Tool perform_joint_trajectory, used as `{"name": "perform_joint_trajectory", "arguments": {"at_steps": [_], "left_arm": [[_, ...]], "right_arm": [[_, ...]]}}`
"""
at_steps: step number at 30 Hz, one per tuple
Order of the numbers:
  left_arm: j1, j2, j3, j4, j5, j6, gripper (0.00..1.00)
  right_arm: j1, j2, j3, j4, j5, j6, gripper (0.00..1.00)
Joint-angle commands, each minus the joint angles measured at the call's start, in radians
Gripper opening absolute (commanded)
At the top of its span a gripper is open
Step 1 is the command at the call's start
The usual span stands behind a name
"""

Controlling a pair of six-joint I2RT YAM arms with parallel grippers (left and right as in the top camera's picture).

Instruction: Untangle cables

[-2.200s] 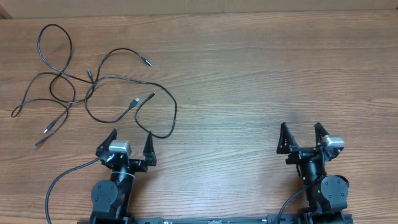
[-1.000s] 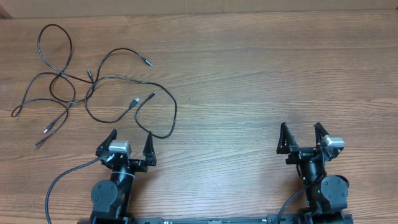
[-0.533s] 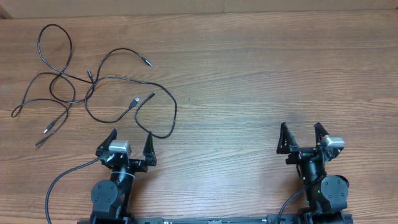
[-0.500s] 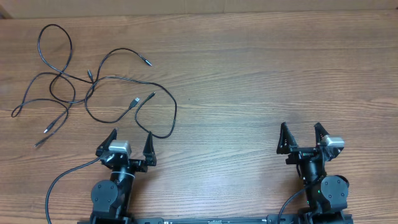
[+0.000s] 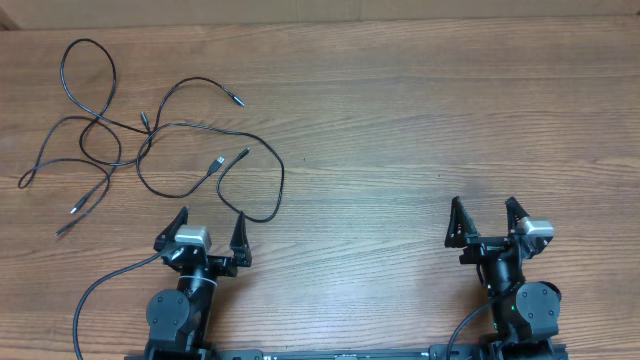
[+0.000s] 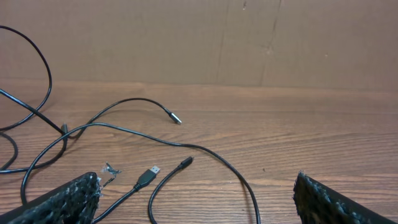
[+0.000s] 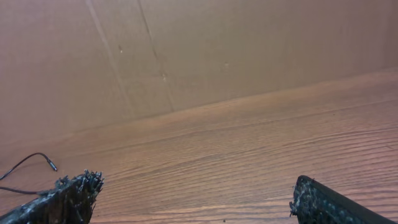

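Note:
Thin black cables (image 5: 160, 140) lie in loose crossing loops on the left half of the wooden table, with small plug ends scattered among them. My left gripper (image 5: 211, 222) sits just in front of the nearest loop, open and holding nothing. In the left wrist view the cables (image 6: 186, 146) run across the wood, and a USB plug (image 6: 148, 175) lies between the spread fingers (image 6: 68, 196). My right gripper (image 5: 483, 210) rests open at the near right, far from the cables. The right wrist view shows one cable end (image 7: 43, 160) at the far left.
A brown cardboard wall (image 6: 249, 37) stands along the table's far edge. The thicker black arm wire (image 5: 95, 295) curls at the near left beside the left arm's base.

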Motion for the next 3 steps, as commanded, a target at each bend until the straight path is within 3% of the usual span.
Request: {"name": "perform_joint_trajectory", "arguments": {"at_steps": [1, 3], "left_arm": [[0.008, -0.01, -0.004, -0.002, 0.004, 0.011, 1.0], [0.007, -0.01, -0.004, -0.002, 0.004, 0.011, 0.99]], "right_arm": [[-0.002, -0.012, -0.01, 0.005, 0.01, -0.005, 1.0], [-0.002, -0.012, -0.01, 0.005, 0.01, -0.005, 1.0]]}}
